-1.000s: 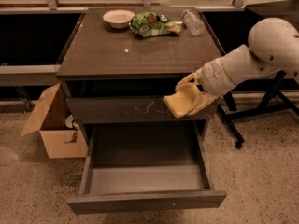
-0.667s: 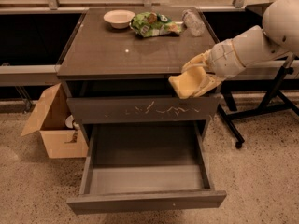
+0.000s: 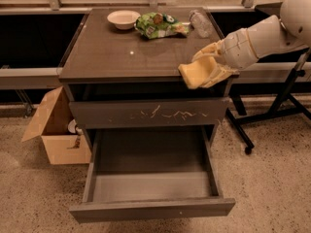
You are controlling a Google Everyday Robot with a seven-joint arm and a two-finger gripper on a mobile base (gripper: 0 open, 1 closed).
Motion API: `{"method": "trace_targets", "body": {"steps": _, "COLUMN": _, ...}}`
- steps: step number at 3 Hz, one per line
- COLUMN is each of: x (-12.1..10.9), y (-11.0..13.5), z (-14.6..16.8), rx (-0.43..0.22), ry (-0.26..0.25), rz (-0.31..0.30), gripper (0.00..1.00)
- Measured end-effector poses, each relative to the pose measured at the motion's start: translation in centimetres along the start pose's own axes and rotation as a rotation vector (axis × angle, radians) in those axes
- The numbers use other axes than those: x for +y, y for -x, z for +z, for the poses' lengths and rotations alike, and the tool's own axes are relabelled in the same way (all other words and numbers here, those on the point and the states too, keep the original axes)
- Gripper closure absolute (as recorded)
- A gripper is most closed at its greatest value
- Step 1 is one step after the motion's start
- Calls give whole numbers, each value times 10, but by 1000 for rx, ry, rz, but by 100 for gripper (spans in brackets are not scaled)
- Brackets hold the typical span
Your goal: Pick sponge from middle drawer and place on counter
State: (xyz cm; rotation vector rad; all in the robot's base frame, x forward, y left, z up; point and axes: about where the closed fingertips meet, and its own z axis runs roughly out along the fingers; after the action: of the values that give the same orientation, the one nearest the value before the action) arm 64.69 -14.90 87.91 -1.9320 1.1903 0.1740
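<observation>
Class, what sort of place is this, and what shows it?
Probably an office break area or test lab: bowl, snack bag and bottle on the counter, cardboard box on the floor. The gripper holds the sponge by the counter's edge.

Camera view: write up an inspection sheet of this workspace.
Surface: counter, glossy, front part bare.
Job's things: sponge held over the counter's front right corner; middle drawer pulled open.
Clutter: bowl, green snack bag, plastic bottle along the back edge.
Grippers: gripper at the counter's front right corner, jaws shut on the sponge.
Cables: nothing seen.
Surroundings: cardboard box on floor, left; black stand, right; scratched drawer front closed.
</observation>
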Motion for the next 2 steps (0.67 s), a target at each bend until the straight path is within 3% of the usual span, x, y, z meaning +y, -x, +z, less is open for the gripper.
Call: {"method": "trace_targets", "body": {"steps": 2, "x": -44, "y": -8, "z": 15, "rx": -69, "ry": -43, "rz": 57, "gripper": 100}}
